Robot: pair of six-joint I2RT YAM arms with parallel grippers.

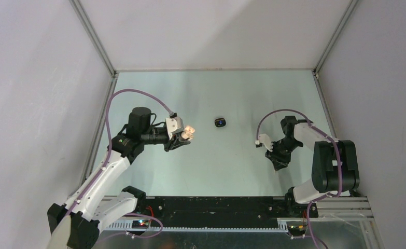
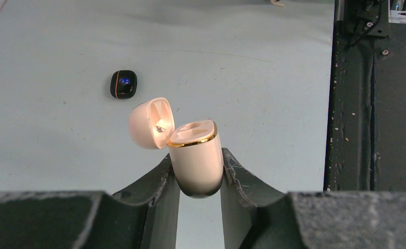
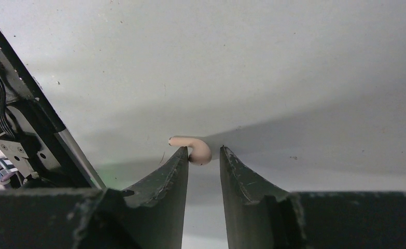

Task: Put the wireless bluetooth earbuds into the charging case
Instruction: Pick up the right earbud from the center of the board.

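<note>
Rina: Left fingers (image 2: 156,187) fill the bottom of the left wrist view, clamped on the lower body of the charging case (image 2: 196,155). Which way does its mouth face?

Tom: Away from the wrist, with the lid (image 2: 150,123) hinged back to that view's left. Nothing sits in the well that shows. From above, the case is held off the counter (image 1: 232,171), pointing toward the middle.

Rina: And the small black piece (image 2: 123,84) with the blue light?

Tom: It lies on the counter beyond the case, between the two arms. Neither arm touches it.

Rina: So the right side decides it.

Tom: Yes. The right fingers (image 3: 172,174) are down at the counter and apart, with the cream earbud (image 3: 196,151) at their tips. Its bulb sits in the gap, close against the finger on the view's left and clear of the other. Its stem runs off leftward past that fingertip, so the long axis lies roughly along the closing line, not across it.

Rina: Meaning?

Tom: I'd judge a squeeze would catch the bulb alone, and it might roll. The right arm is plainly nearer the earbud, and the case is well apart on the left.
</note>
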